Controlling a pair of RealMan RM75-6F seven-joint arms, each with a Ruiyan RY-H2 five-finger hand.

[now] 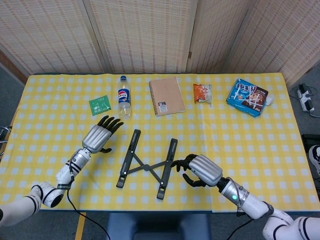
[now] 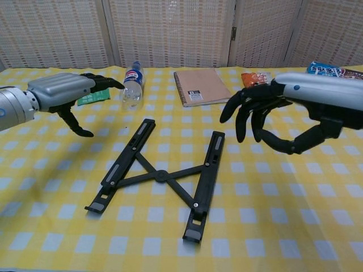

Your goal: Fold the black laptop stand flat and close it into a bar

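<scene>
The black laptop stand (image 1: 146, 165) lies flat on the yellow checked cloth, its two rails spread apart and joined by crossed links (image 2: 160, 175). My left hand (image 1: 98, 136) hovers to the left of the left rail with its fingers apart, holding nothing; the chest view shows this hand (image 2: 61, 92) above the cloth. My right hand (image 1: 199, 170) sits just right of the right rail, fingers curved toward it and apart. In the chest view the right hand (image 2: 283, 110) hangs above the cloth, clear of the stand.
Along the far side lie a green packet (image 1: 100, 105), a cola bottle (image 1: 123, 97) on its side, a brown notebook (image 1: 166, 96), an orange snack bag (image 1: 202, 93) and a blue packet (image 1: 247, 97). The table's front edge runs just below the stand.
</scene>
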